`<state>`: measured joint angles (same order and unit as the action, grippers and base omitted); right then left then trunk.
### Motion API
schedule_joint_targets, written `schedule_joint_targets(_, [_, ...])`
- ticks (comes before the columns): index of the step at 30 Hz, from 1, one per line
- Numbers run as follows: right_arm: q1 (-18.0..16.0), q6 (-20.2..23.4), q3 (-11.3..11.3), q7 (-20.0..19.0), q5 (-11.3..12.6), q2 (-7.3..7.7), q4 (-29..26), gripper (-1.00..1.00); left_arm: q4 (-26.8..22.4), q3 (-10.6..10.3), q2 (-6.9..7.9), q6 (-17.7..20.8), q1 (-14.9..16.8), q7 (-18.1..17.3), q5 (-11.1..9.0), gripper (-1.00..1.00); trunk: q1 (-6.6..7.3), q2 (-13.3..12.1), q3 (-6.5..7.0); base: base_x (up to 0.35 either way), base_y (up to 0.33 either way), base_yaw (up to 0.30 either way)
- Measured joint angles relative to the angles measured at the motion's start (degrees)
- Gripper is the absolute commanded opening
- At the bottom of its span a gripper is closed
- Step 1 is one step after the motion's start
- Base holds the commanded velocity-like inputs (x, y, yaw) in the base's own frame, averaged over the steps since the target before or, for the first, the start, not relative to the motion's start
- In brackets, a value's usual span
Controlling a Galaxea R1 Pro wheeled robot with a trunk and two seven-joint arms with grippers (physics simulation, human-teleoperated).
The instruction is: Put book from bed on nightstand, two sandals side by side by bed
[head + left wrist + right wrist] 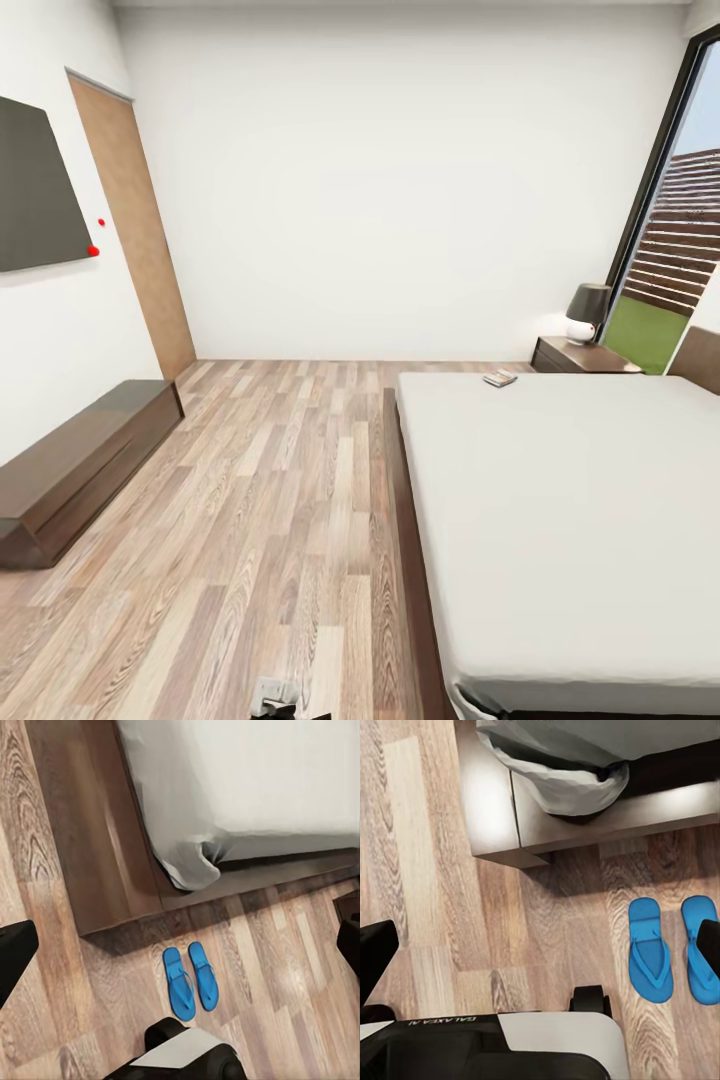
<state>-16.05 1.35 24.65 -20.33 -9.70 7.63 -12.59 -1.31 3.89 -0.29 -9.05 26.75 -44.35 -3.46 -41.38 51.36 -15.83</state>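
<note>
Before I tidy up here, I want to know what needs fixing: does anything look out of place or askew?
The book lies at the far corner of the bed, not on the nightstand. The mattress corner looks crumpled where it overhangs the frame. The two sandals lie neatly side by side on the floor.

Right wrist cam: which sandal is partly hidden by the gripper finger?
The sandal farther from the bed frame's corner; a dark fingertip overlaps it. The other sandal is fully visible.

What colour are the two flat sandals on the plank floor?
Bright blue flat thong sandals, best in the left wrist view.
</note>
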Motion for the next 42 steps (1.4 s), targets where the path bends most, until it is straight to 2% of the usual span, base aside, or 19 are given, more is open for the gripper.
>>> schedule_joint_targets(42, [0.0, 0.0, 0.0, 0.0, 0.0, 0.04, 0.0, 1.0, 0.0, 0.0, 0.03, 0.0, 0.0, 0.1, 0.0, 1.0, 9.24, -16.9, 7.56, 0.0, 0.0, 0.0])
